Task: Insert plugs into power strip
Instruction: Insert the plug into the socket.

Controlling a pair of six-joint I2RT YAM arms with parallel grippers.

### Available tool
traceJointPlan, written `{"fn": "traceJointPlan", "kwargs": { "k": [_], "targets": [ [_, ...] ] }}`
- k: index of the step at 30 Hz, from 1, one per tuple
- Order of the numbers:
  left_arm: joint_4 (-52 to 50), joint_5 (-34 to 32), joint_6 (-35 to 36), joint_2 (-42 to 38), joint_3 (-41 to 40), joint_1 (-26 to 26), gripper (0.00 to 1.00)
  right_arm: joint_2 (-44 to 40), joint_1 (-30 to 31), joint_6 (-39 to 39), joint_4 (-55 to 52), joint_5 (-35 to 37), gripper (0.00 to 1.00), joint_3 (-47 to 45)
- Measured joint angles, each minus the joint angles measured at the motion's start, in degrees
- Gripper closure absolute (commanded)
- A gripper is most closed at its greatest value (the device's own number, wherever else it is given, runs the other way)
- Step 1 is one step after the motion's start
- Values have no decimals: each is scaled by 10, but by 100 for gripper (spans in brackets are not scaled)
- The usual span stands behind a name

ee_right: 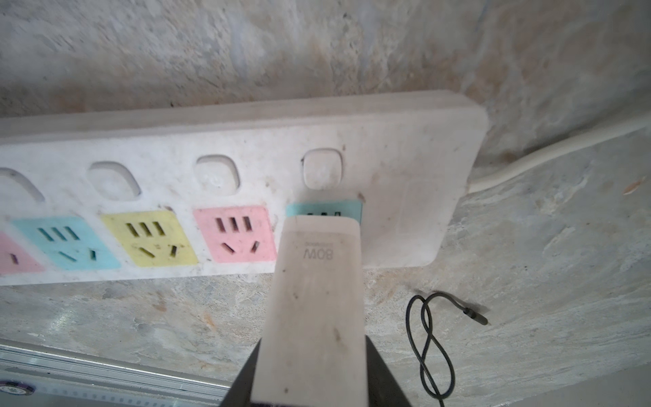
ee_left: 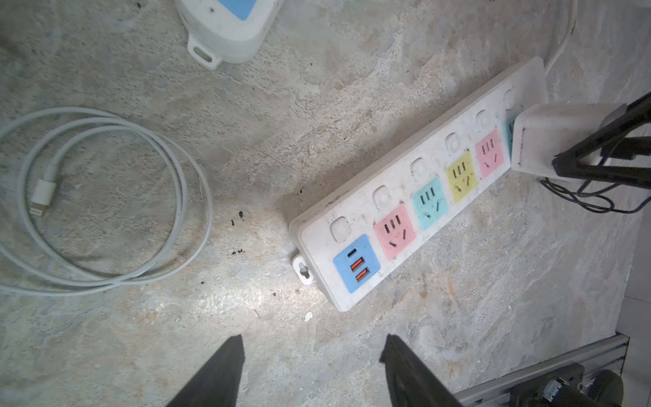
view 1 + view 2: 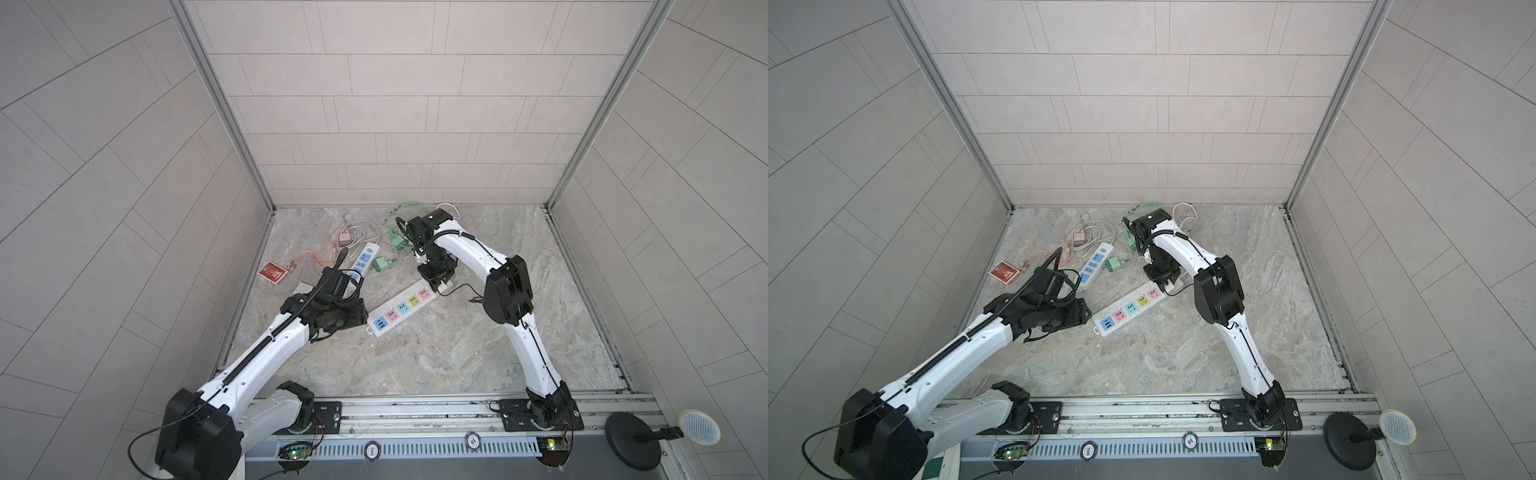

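The white adapter [image 1: 317,299] stands upright on the long power strip [image 3: 401,309], its long axis rising straight off the strip's face and its plug end pointing down into the teal socket at the cord end. The right gripper [image 1: 313,343] pinches it, one finger against each narrow side. The strip lies diagonally on the table [image 3: 415,365], with its blue USB block toward the left arm and its white cord leading off past the adapter.

The prongs are hidden under the adapter's body, so how deep they sit cannot be told; only a thin band of the teal socket shows. In both top views the right gripper covers most of the adapter.

The left gripper [image 2: 313,338] hangs spread and empty above the bare table near the strip's USB end. A thin black cable [image 1: 429,345] loops on the table just beside the adapter. Farther back lie a shorter power strip [image 3: 363,259], two mint green adapters [image 3: 380,264] [image 3: 399,243] with tangled green cables, a pink adapter [image 3: 344,238], a coiled white cable [image 2: 105,197] and a red card pack [image 3: 272,273].
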Motion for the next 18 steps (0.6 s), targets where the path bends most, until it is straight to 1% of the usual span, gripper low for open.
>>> {"fn": "traceJointPlan", "kwargs": {
  "k": [15, 18],
  "targets": [
    [2, 5, 0, 3, -2, 0, 30, -11, -3, 11, 15, 9, 60, 0],
    [1, 6, 0, 3, -2, 0, 30, -24, -6, 15, 23, 6, 63, -2]
  ]
}}
